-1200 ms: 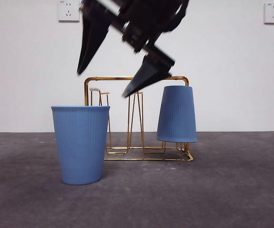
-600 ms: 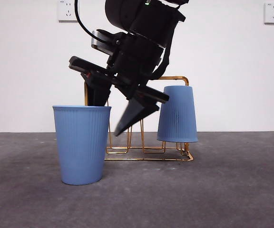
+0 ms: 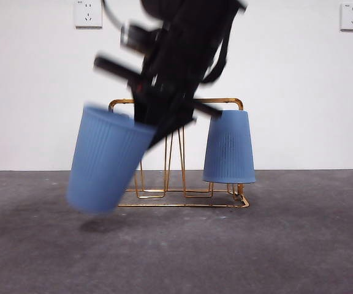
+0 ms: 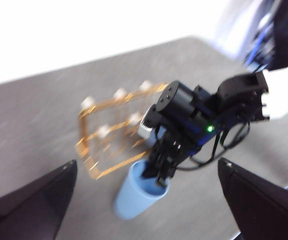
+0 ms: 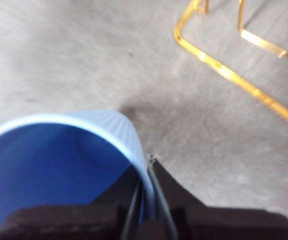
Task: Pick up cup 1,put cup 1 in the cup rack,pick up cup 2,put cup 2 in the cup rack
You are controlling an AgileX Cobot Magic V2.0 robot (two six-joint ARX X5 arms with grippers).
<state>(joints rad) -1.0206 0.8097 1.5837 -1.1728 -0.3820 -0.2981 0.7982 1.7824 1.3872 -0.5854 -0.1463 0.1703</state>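
Grey, speckled desk (image 3: pixel 299 245) runs back to a plain white wall (image 3: pixel 29 92) with two sockets high up, one towards each side.

Cup 2 (image 3: pixel 106 160) is a blue ribbed tumbler, wider at the mouth than at the base, with a paler rim and a deeper blue inside as the right wrist view shows it (image 5: pixel 59 165). It hangs clear of the desk, a faint shadow under it, and it is tilted: its long axis leans, mouth up and towards the rack, base down and away from it. It is blurred in the front view.

The right gripper (image 3: pixel 155 125) holds this cup by the rim, one jaw inside the mouth and one outside against the wall, pinched narrow on the thin edge (image 5: pixel 146 192). Its dark arm comes down from the top of the front view. The left wrist view sees the same grip from well above (image 4: pixel 159 172), with the cup (image 4: pixel 136 195) just beside the rack's near edge.

Behind the lifted cup stands the cup rack (image 3: pixel 182 153), gold wire with an arched top bar, a flat base frame and upright hairpin pegs with white tips (image 4: pixel 119 93). Cup 1 (image 3: pixel 228 147), the same blue, sits upside down over a peg at one end of the rack, mouth down, upright.

The left gripper (image 4: pixel 144 200) waits high above the desk, jaws spread wide and holding nothing.
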